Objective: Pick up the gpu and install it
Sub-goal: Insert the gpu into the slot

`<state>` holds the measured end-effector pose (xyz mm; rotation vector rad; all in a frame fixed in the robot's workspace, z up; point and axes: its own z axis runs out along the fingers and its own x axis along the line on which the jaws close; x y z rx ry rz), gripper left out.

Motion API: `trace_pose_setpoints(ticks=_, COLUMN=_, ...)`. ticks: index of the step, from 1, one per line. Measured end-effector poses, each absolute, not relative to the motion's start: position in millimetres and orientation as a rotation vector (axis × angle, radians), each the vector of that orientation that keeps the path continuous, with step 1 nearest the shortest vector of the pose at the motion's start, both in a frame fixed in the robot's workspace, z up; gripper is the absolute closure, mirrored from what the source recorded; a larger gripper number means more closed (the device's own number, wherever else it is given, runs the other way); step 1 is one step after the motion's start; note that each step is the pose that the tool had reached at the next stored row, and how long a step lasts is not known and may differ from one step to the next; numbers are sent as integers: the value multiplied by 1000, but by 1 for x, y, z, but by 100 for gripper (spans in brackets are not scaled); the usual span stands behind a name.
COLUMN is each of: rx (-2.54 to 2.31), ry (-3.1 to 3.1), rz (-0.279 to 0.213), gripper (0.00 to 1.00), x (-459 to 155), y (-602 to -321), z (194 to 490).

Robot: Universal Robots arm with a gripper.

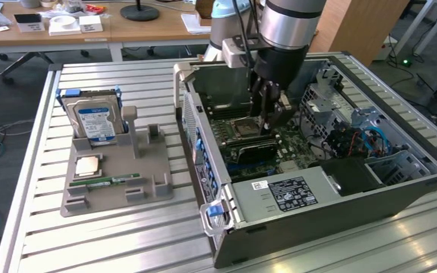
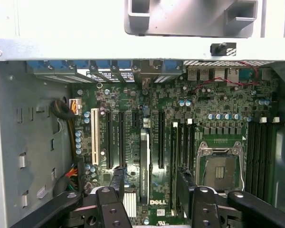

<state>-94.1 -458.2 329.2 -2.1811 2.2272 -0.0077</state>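
The gpu (image 2: pixel 145 161) is a thin dark card standing on edge in a motherboard (image 2: pixel 218 118) slot inside the open computer case (image 1: pixel 317 199). In the exterior view it is a dark strip (image 1: pixel 250 150) just below the fingers. My gripper (image 2: pixel 150 187) hangs over it with one black finger (image 2: pixel 116 187) on each side. Both fingers stand apart from the card, so the gripper is open and holds nothing. In the exterior view the gripper (image 1: pixel 268 126) reaches down into the middle of the case.
The empty CPU socket (image 2: pixel 222 166) and memory slots lie beside the card. Drive cages and cables (image 1: pixel 355 136) fill the case's far side. Outside, on the exterior view's left, a grey stand (image 1: pixel 112 190) holds a hard drive (image 1: pixel 93 119), a processor chip (image 1: pixel 88 165) and a green memory stick (image 1: pixel 108 181).
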Motion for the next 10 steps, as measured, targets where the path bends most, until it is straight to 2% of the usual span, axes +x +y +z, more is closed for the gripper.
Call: trace_pose_setpoints(ticks=10, rx=-2181, ry=2227, rz=-8, gripper=43, x=-94, y=-458, z=342)
